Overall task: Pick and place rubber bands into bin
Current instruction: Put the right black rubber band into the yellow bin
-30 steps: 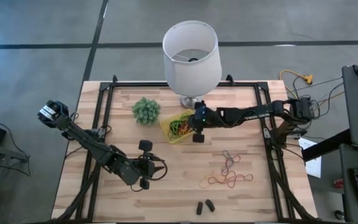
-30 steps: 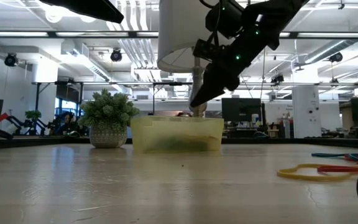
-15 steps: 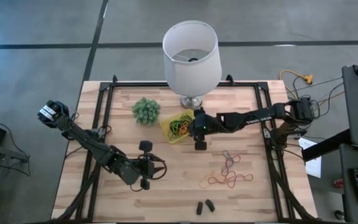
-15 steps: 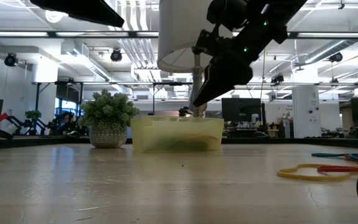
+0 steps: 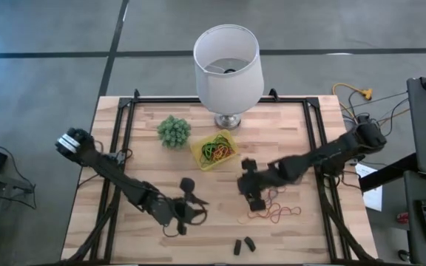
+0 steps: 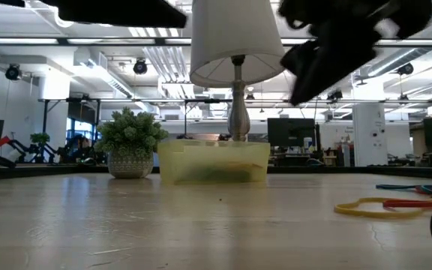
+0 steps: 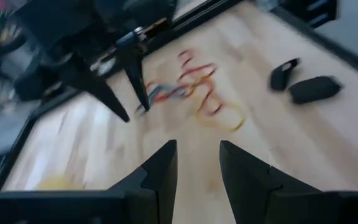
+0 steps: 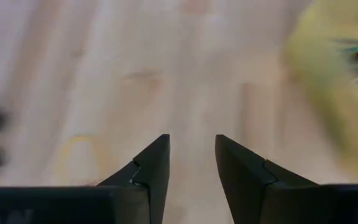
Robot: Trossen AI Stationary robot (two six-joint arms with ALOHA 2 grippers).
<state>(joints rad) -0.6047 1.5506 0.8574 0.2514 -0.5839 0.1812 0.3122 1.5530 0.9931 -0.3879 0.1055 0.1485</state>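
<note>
The left gripper (image 5: 186, 219) moves above the table, fingers narrowly parted and empty. The bin (image 5: 214, 150) sits before the lamp (image 5: 228, 66). The right gripper (image 5: 251, 198), fingers apart and seemingly empty, is nearer the loose rubber bands (image 5: 274, 203), just right of it.

The whole table (image 5: 161, 170) is seen from straight above in the high view, while in the low view it is looked across at surface height, close to the boards, toward the room behind. The yellow bin (image 5: 214, 151) (image 6: 213, 162), the white lamp (image 5: 228, 58) (image 6: 235, 45) and the green ball plant (image 5: 174, 131) (image 6: 130, 142) are shared by both. From each wrist the wood is viewed closely past two dark fingers (image 7: 156, 171) (image 8: 149, 165), and the loose rubber bands (image 7: 194, 93) (image 5: 274, 201) are shared by the left wrist and high views.
</note>
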